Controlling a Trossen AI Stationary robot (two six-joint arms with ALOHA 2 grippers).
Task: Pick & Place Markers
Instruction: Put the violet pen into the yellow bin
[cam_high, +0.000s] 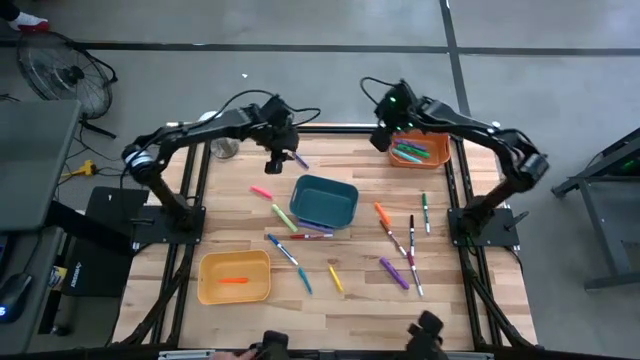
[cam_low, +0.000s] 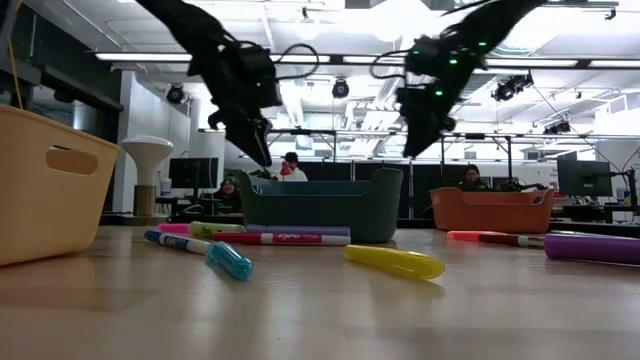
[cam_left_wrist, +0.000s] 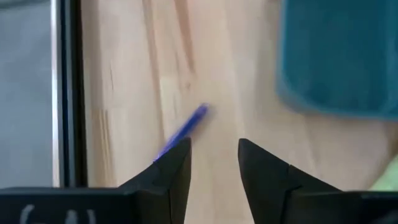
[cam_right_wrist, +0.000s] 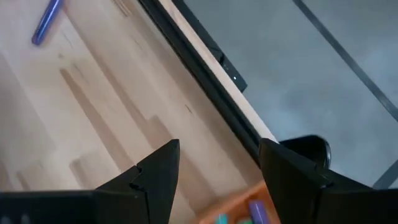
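— Above the far side of the table, what is the left gripper (cam_high: 277, 163) doing?

— It hangs in the air with nothing between its fingers (cam_left_wrist: 174, 168); there is a plain gap between the two tips, so the pincer stands partly open. A blue-purple marker (cam_left_wrist: 183, 130) lies on the bare wood just beyond one tip, apart from it. The teal bin (cam_high: 325, 201) sits on the near side of that pincer, towards the table's middle.

— And the right gripper (cam_high: 384, 135)?

— Also raised, also holding nothing, its fingers (cam_right_wrist: 158, 171) partly open. It hovers at the table's far edge, just beside the orange bin (cam_high: 438, 152), which holds several markers, green ones among them (cam_high: 408, 152). From its wrist camera the same blue-purple marker shows well off on the wood.

— Where are the rest of the markers?

— Mostly on the table, nearer than both pincers. A pink one (cam_high: 261, 192) and a yellow-green one (cam_high: 283, 217) lie beside the teal bin, below the left pincer. An orange one (cam_high: 382, 212), a purple one (cam_high: 393, 272) and a few white-barrelled ones (cam_high: 425, 212) are scattered on the near side of the right pincer. A yellow one (cam_high: 336, 279) and a blue one (cam_high: 283, 249) lie in front of the teal bin. One orange marker (cam_high: 234, 280) rests in the yellow bin (cam_high: 205, 270), around its middle, well apart from the left pincer.
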